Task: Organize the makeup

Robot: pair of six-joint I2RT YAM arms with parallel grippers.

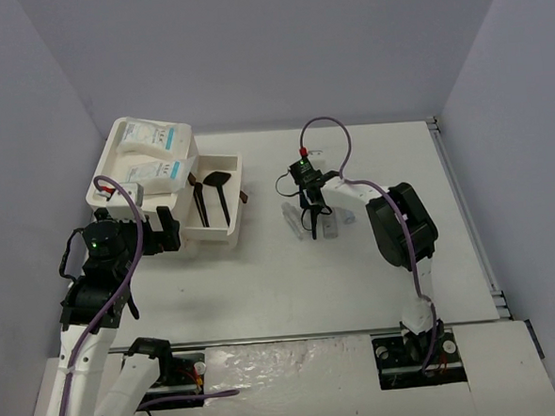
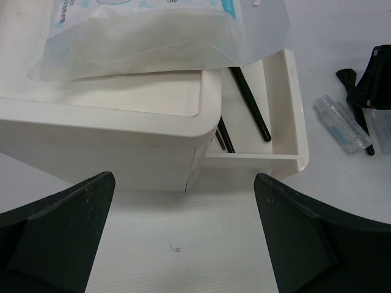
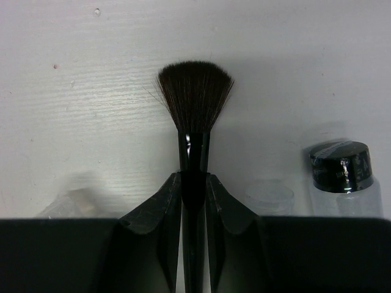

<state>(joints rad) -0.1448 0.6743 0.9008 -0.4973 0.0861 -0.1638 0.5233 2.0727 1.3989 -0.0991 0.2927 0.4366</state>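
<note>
My right gripper [image 3: 194,178] is shut on the handle of a black fan brush [image 3: 195,97], low over the table in mid scene [image 1: 308,209]. Small clear tubes [image 1: 329,226] lie on either side of it; one has a black cap [image 3: 341,170]. Two flat white packets with teal labels [image 1: 152,152] rest on top of the white box [image 1: 104,186]. Three black brushes [image 1: 211,201] lie in its pulled-out drawer [image 1: 213,234]. My left gripper [image 2: 183,244] stands open and holds nothing, just in front of the box [image 2: 110,137], at the left [image 1: 161,231].
A small dark stick [image 1: 246,197] sits at the drawer's right edge. The drawer's front wall [image 2: 256,162] juts toward my left fingers. A clear tube [image 2: 342,125] lies to its right. Grey walls close in the table on three sides.
</note>
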